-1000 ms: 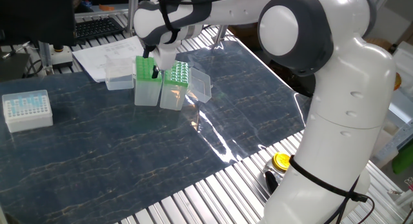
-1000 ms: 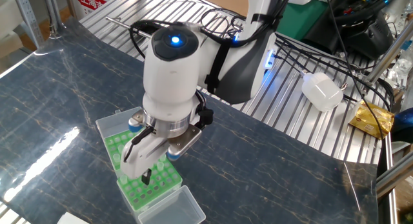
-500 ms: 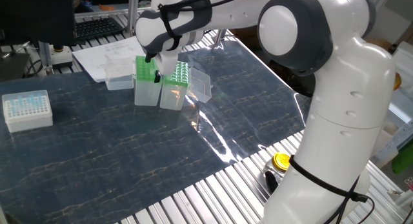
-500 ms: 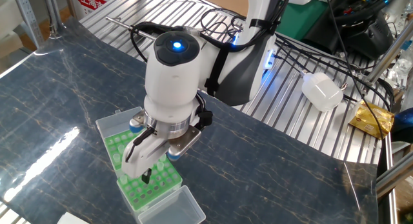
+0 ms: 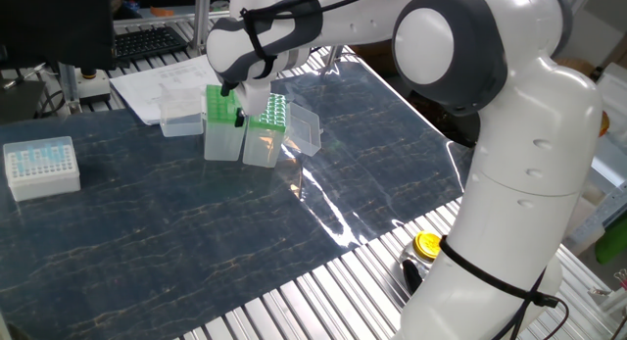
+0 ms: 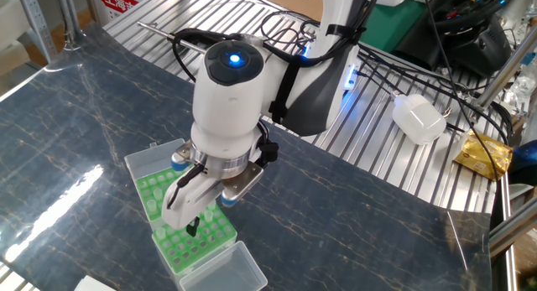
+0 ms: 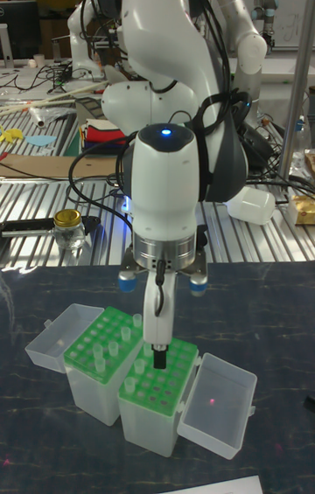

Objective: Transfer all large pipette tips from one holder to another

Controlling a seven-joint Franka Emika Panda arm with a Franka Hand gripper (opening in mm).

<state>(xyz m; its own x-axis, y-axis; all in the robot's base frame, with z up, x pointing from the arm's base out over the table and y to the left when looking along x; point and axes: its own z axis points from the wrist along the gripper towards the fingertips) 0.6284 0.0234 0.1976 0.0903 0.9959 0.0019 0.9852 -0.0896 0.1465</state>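
Our gripper (image 7: 160, 360) hovers over the right green rack (image 7: 162, 382), lining up a hole; whether its fingers hold a large pipette tip (image 7: 138, 325), we cannot tell.

I see the large pipette tips (image 7: 125, 334) as short, pale, clear-whitish cones standing upright, scattered singly in the holes of two green racks (image 7: 98, 342) that sit side by side, lids open, touching.
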